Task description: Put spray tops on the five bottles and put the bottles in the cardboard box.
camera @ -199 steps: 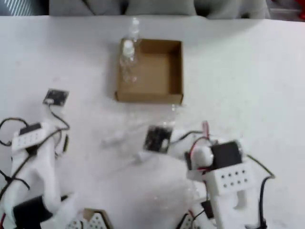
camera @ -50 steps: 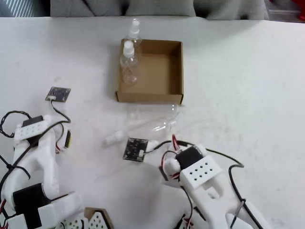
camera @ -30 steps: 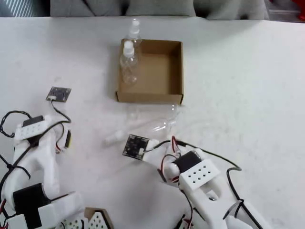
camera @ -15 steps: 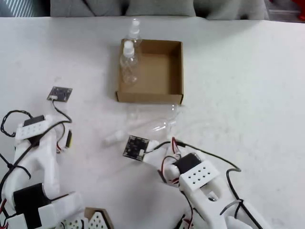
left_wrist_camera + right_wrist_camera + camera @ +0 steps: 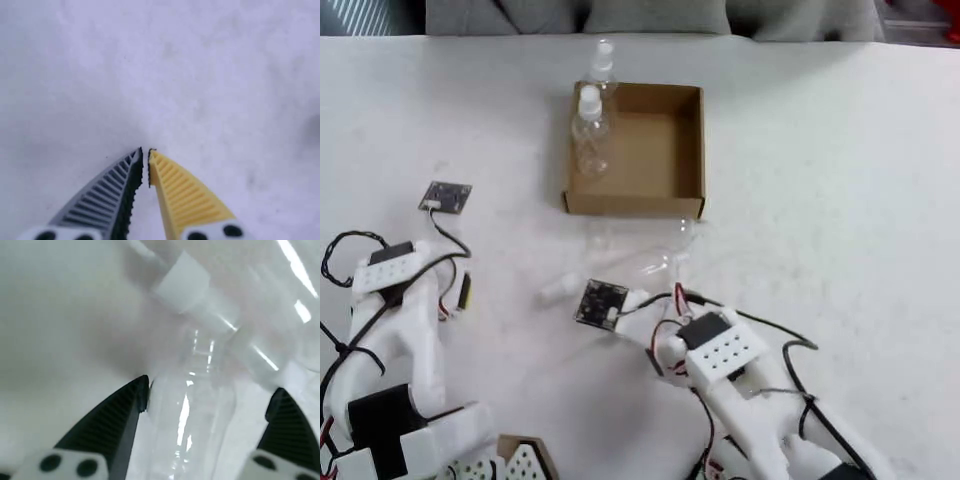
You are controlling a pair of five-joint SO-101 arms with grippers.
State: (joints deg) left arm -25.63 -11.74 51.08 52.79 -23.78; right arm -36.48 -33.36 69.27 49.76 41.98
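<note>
Bottle [image 5: 189,412] at the cardboard box's [image 5: 703,150] 6 o'clock is awaiting grasping: right gripper [image 5: 209,392] is straddling it wide-jawed, needing closing; left gripper [image 5: 145,156] is sitting closed.

A white tabletop [image 5: 840,150] spreads beneath and ahead of the jaws, evenly lit. Well beyond them, past its far edge, sit grey cushions [image 5: 655,14].

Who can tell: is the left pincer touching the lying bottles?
Apart. Its wrist view shows the left pincer over bare table; the high view shows the lying bottles away beside the right arm.
</note>
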